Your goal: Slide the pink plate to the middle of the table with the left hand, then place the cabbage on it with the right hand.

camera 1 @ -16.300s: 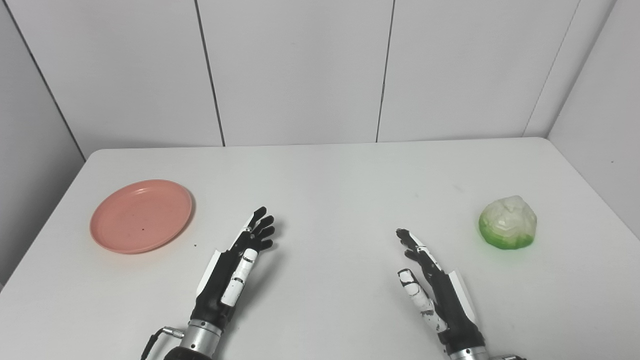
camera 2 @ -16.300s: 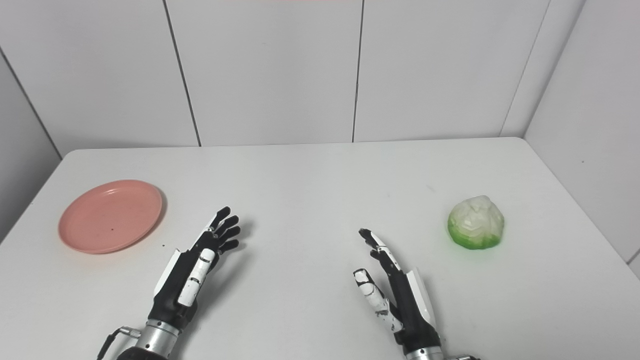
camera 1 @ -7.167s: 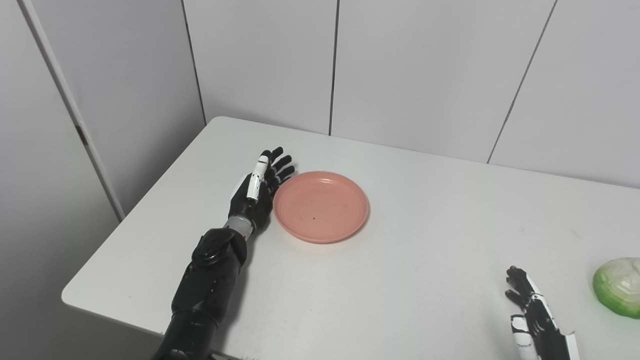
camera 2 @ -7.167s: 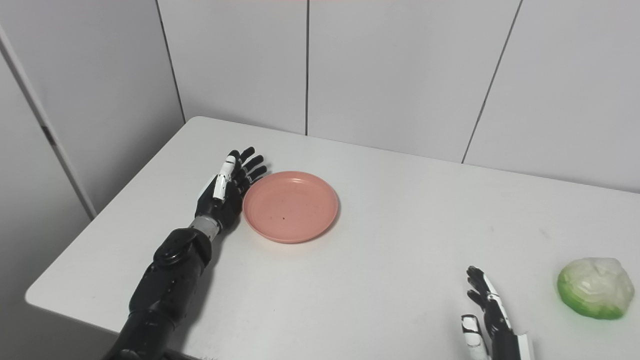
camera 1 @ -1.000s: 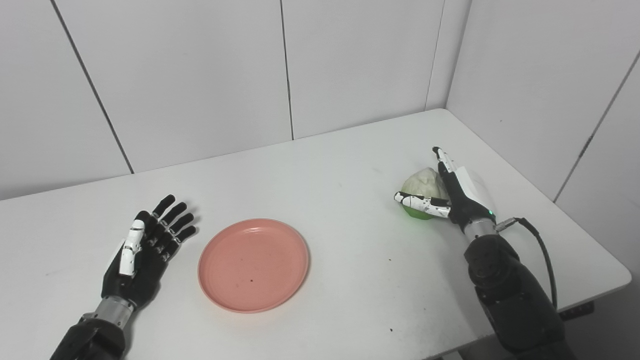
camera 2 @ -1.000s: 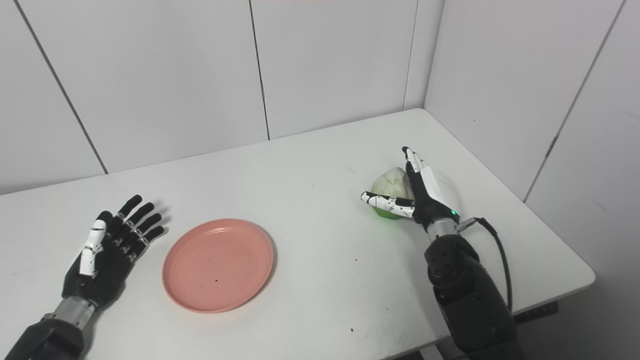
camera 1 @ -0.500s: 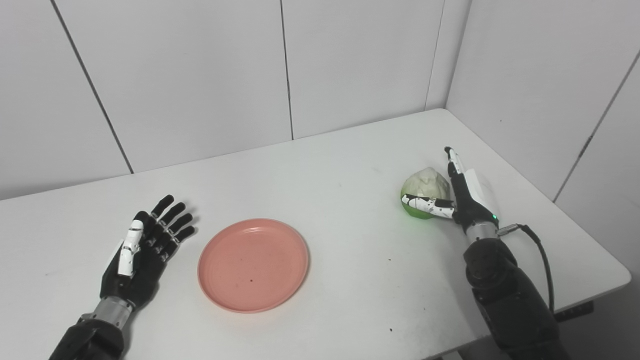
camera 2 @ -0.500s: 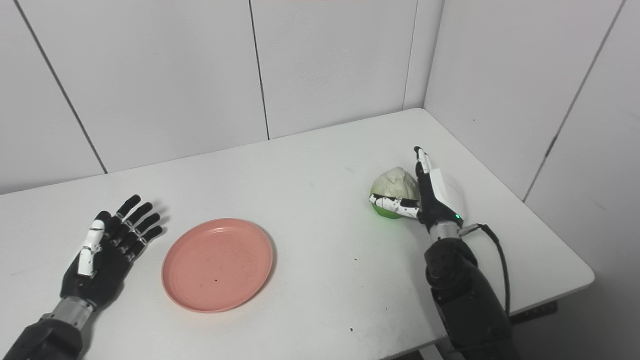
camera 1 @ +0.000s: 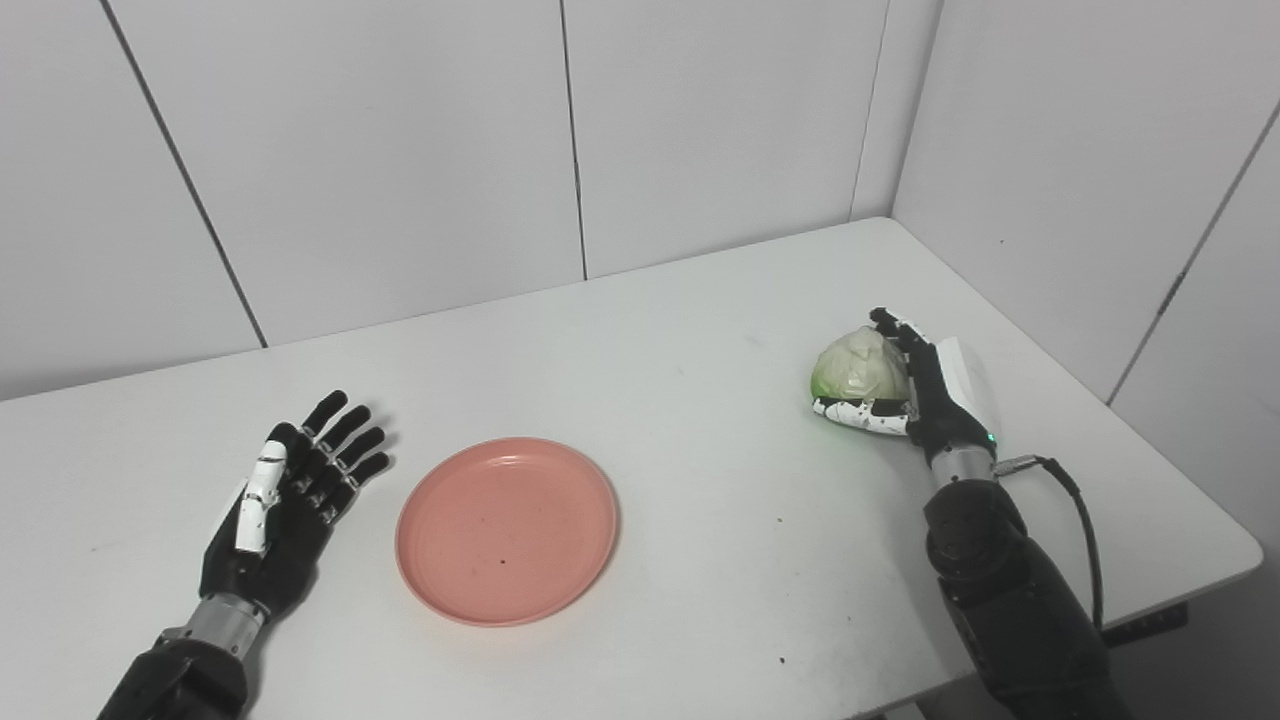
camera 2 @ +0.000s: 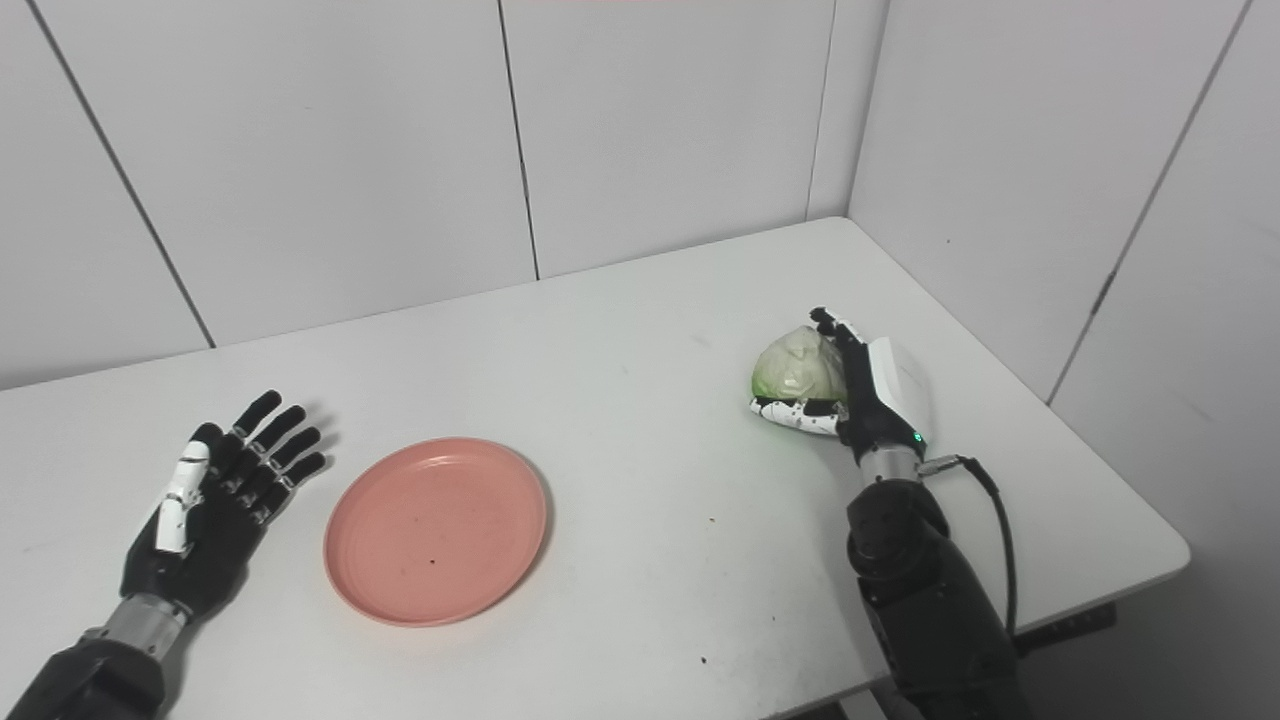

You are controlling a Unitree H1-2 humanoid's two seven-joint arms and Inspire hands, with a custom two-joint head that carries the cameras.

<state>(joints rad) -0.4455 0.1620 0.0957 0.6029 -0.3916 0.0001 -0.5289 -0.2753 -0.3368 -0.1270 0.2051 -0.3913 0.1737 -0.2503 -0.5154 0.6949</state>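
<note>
The pink plate (camera 1: 506,528) lies flat on the white table (camera 1: 680,330), left of the middle. My left hand (camera 1: 290,495) rests open, palm up, just left of the plate and apart from it. The green and white cabbage (camera 1: 858,368) is at the right side of the table, tilted. My right hand (camera 1: 925,385) is shut on it, with the thumb under its front and the fingers curled over its top and right side. The cabbage also shows in the right eye view (camera 2: 797,368).
White wall panels stand behind the table and along its right side. The table's right edge (camera 1: 1130,420) runs close to my right arm. A black cable (camera 1: 1075,490) loops from the right wrist.
My right fingers have closed over the cabbage, which was loose beside the open hand. The cabbage has tipped and risen slightly. The left hand and the plate have not moved.
</note>
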